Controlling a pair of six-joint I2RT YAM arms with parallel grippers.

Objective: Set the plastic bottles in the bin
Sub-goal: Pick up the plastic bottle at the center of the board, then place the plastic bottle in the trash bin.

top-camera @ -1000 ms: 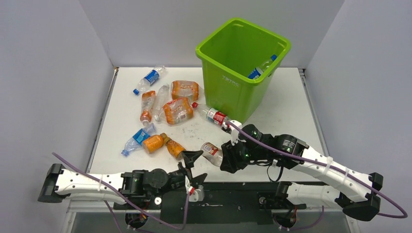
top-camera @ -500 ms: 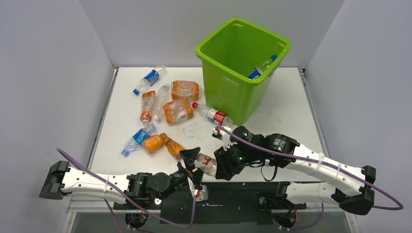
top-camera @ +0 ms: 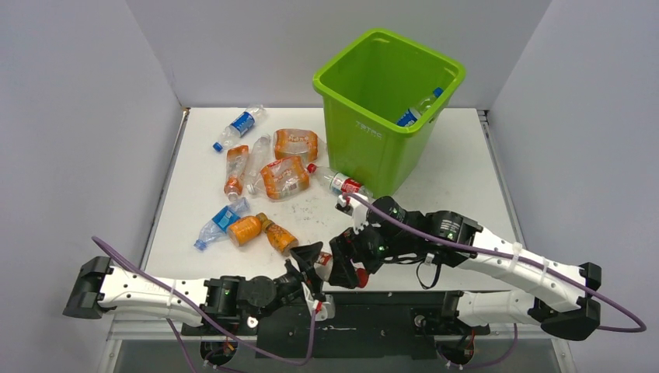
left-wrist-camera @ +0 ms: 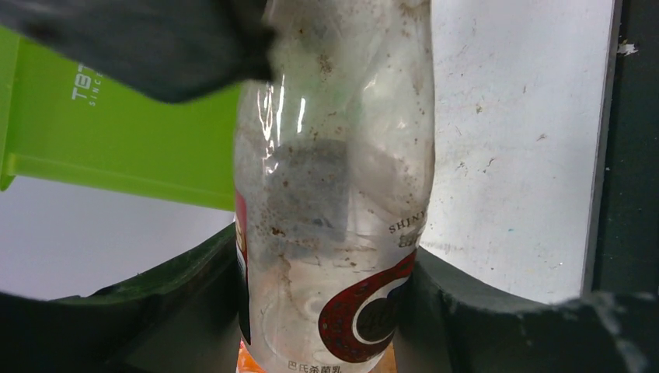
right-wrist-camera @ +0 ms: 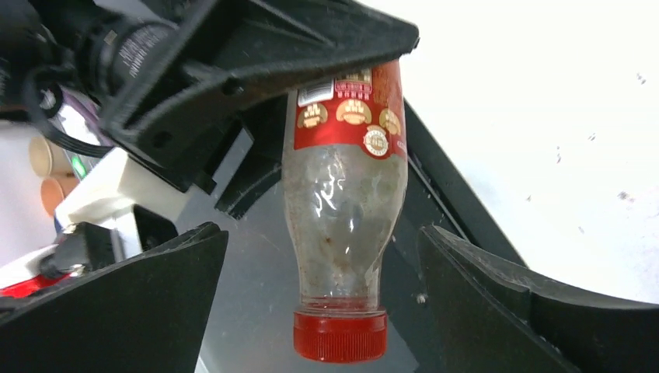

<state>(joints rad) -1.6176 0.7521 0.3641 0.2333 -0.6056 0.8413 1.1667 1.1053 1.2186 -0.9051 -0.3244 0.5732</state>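
As left gripper [left-wrist-camera: 330,311] clamped bottle [left-wrist-camera: 342,179], right [right-wrist-camera: 320,233] released

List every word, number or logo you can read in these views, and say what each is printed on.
"TBT", partly hidden: white letters on the bin.
On the clear bottle: curved print, Chinese characters, too blurred.
Its red label: print too small.
Labels of other bottles: too small.

Both arms reach in low and meet mid-front, left gripper [left-wrist-camera: 330,299] pinching the bottle [right-wrist-camera: 343,194], right gripper [right-wrist-camera: 326,272] spread wide around it.
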